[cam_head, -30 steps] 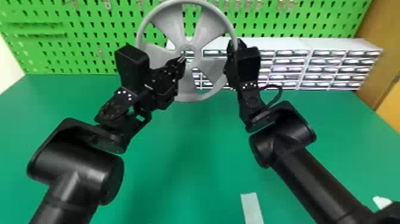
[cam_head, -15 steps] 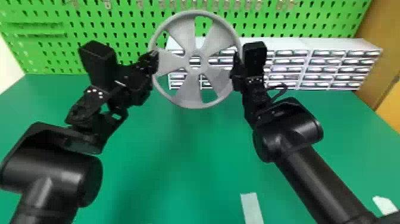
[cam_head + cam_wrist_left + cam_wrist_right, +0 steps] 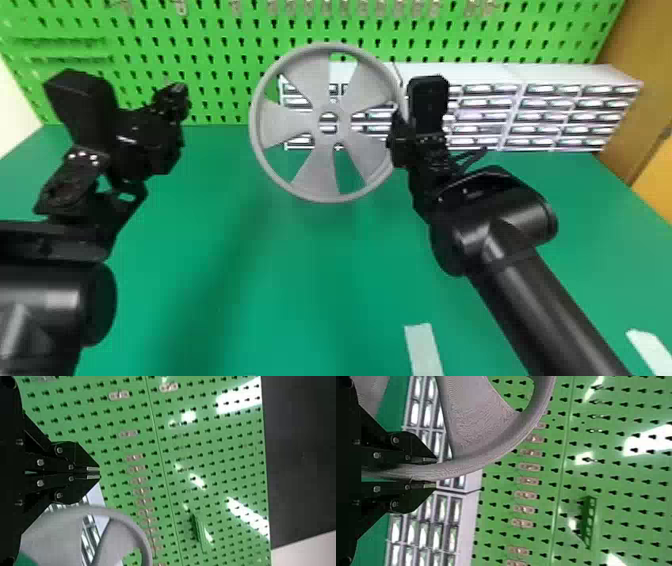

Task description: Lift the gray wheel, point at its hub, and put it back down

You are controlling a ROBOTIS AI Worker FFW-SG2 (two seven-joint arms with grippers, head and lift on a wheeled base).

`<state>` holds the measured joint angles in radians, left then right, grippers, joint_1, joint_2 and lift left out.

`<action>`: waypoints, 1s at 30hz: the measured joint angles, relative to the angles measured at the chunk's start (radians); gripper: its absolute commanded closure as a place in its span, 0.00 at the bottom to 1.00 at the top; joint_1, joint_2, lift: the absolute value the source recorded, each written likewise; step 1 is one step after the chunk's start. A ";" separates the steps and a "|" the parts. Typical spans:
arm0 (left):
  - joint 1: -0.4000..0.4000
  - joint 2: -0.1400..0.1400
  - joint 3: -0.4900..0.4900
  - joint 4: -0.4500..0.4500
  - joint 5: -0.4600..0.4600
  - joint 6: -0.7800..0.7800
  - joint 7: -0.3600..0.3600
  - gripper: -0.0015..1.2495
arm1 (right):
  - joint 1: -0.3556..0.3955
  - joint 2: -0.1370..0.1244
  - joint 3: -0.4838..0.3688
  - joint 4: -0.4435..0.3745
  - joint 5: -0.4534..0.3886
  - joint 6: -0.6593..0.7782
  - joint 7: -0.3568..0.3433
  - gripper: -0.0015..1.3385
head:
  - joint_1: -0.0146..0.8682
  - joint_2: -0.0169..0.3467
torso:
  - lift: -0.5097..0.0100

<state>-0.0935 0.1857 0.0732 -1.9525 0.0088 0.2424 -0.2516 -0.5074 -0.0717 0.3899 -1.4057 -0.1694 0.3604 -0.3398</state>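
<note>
Upright above the green table, the gray wheel (image 3: 312, 170) faces the head camera, its round hub hole in the middle of broad spokes. At its right side my right gripper (image 3: 397, 112) holds the rim. In the right wrist view, the wheel (image 3: 474, 419) has its rim running between the two fingers of my right gripper (image 3: 431, 473), which is shut on it. My left gripper (image 3: 181, 90) is left of the wheel, apart from it. In the left wrist view my left gripper (image 3: 94, 473) is shut with nothing between its fingertips, and part of the wheel (image 3: 63, 530) shows beyond.
Behind the wheel, white drawer units (image 3: 505, 75) stand along the back of the green table (image 3: 300, 280), before a green pegboard (image 3: 210, 65) with metal hooks. White tape strips (image 3: 424, 350) lie on the table near the front. A brown panel borders the right side.
My left gripper has moved away from the wheel's hub to the left, past the rim. The wheel, held by my right gripper, is lower and slightly farther right than one second ago.
</note>
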 measured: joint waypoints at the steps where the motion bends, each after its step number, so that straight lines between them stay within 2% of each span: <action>1: 0.003 0.000 0.010 0.000 -0.001 0.000 0.000 0.98 | 0.006 -0.001 -0.004 -0.015 -0.007 0.025 0.000 0.93 | 0.80 0.18 | 0.81; 7: 0.015 0.000 0.058 0.001 -0.005 0.000 0.000 0.98 | 0.033 -0.001 -0.045 -0.090 -0.063 0.196 -0.001 0.93 | 0.80 0.18 | 0.81; 12: 0.019 0.000 0.064 0.001 -0.008 0.000 0.000 0.98 | 0.037 0.004 -0.082 -0.105 -0.099 0.312 -0.001 0.93 | 0.80 0.18 | 0.81; 17: 0.018 -0.001 0.061 0.001 -0.015 0.000 0.000 0.98 | 0.026 0.014 -0.118 -0.106 -0.122 0.445 -0.004 0.93 | 0.80 0.18 | 0.81; 23: 0.017 -0.001 0.058 0.001 -0.018 0.000 0.000 0.98 | 0.009 0.017 -0.132 -0.096 -0.159 0.562 -0.050 0.93 | 0.80 0.18 | 0.81; 30: 0.017 -0.001 0.052 0.001 -0.026 0.000 0.000 0.98 | -0.022 0.017 -0.144 -0.039 -0.219 0.678 -0.051 0.93 | 0.80 0.18 | 0.81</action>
<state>-0.0767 0.1844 0.1256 -1.9512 -0.0175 0.2423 -0.2516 -0.5293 -0.0552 0.2462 -1.4452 -0.3885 1.0386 -0.3912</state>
